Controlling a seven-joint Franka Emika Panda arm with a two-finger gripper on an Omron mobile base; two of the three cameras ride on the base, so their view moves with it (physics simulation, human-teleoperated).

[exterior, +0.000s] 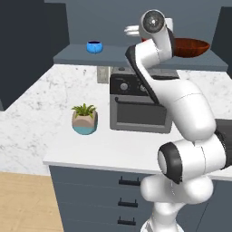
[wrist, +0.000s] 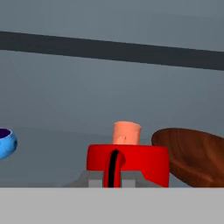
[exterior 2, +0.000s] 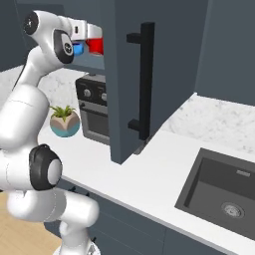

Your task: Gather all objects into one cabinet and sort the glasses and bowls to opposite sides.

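Gripper: the gripper (wrist: 114,177) is closed on the small bright red cylindrical cup (wrist: 131,164), holding it at the thick flat bottom shelf (exterior: 81,55) of the slate-blue wall cabinet (exterior 2: 159,64).
Red cup: in the right base view it sits at the hand's tip, just beside the cabinet's open door edge.
Orange cup: the small plain orange cup (wrist: 127,132) stands upright just behind the red one — deeper in the cabinet.
Brown bowl: the wide shallow dark reddish-brown bowl (wrist: 197,155) rests near the shelf's right end, just beside the red cup.
Blue bowl: the small glossy bright-blue bowl (exterior: 94,46) sits toward the shelf's left end, well apart from the others.
Surface: the white marbled surface (exterior: 45,118) below carries a small potted plant (exterior: 84,118) and a grey toaster oven (exterior: 138,102) beside it.
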